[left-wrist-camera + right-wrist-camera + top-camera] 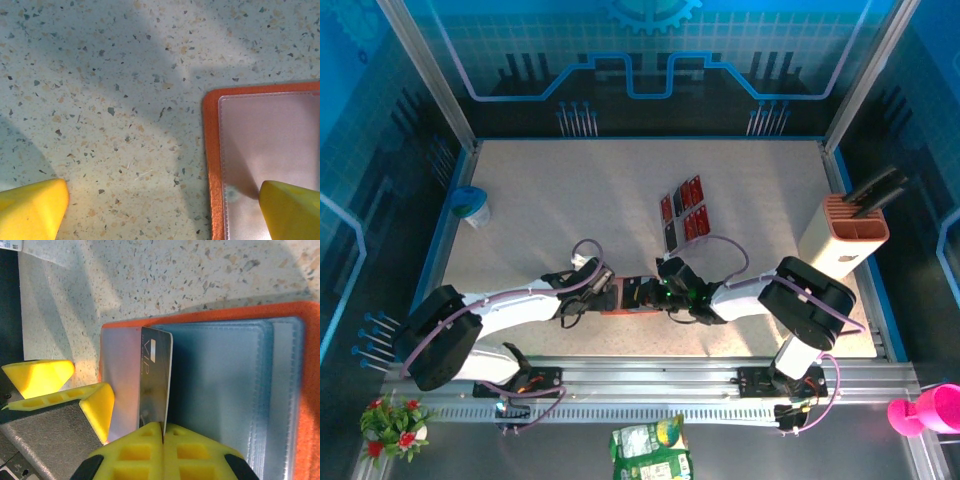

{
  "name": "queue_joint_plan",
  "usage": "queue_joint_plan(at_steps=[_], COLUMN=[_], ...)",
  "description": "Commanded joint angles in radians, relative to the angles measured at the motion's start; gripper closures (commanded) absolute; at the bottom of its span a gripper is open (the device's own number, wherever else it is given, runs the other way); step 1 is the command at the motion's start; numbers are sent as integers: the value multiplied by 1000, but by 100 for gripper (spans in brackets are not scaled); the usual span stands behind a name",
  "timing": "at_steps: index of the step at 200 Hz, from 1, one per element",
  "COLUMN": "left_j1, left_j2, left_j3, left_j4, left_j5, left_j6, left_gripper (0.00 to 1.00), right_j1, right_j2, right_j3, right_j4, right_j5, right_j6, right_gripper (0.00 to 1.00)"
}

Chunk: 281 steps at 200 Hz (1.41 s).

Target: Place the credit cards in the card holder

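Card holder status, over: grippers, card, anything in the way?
Right gripper shut on a dark card, upright over the open card holder. Left gripper open, one finger over its clear flap. Other credit cards lie farther back. No obstruction seen.

The table is brightly lit from above, with pale bands across its middle and soft shadows under the arms by its near edge; the walls around it add a blue cast. In the left wrist view, broad blurry-edged shadows cross the speckled surface. The card holder shows a milky sheen on its clear pocket, and the fingertips of the left gripper look soft. In the right wrist view the credit card glints grey. The right gripper, close to the lens, is slightly soft, while the speckles are crisp.
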Motion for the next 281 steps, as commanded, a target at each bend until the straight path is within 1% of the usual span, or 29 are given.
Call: queue_joint_plan(at_steps=[1, 70, 205, 208, 221, 230, 244, 258, 270, 281], left_j1=[-4, -4, -4, -4, -3, -4, 2, 16, 43, 73], left_j2=[14, 18, 23, 22, 16, 8, -10, -35, -60, -86], left_j3=[-14, -13, -11, -11, -7, -5, -2, -7, -20, -37], left_j4=[6, 7, 13, 12, 11, 8, 7, 10, 19, 30], left_j5=[-10, -10, -6, -4, -2, 1, 15, 38, 67, 98], left_j6=[1, 2, 4, 3, 0, -5, -19, -36, -53, -66], left_gripper=[1, 1, 1, 1, 1, 1, 1, 1, 1, 1], right_j1=[16, 11, 2, 2, 2, -2, -14, -26, -34, -39], right_j2=[-3, -18, 73, 75, 79, 77, 50, -1, -46, -89], right_j3=[-6, 0, 69, 73, 87, 97, 112, 124, 136, 150], right_j4=[-148, -196, -210, -239, -260, -279, -323, -381, -440, -491], right_j5=[7, 3, -67, -68, -77, -84, -89, -75, -54, -33], right_j6=[-27, -37, -61, -63, -79, -95, -129, -166, -199, -230], right_gripper=[100, 100, 100, 100, 100, 93, 78, 66, 61, 60])
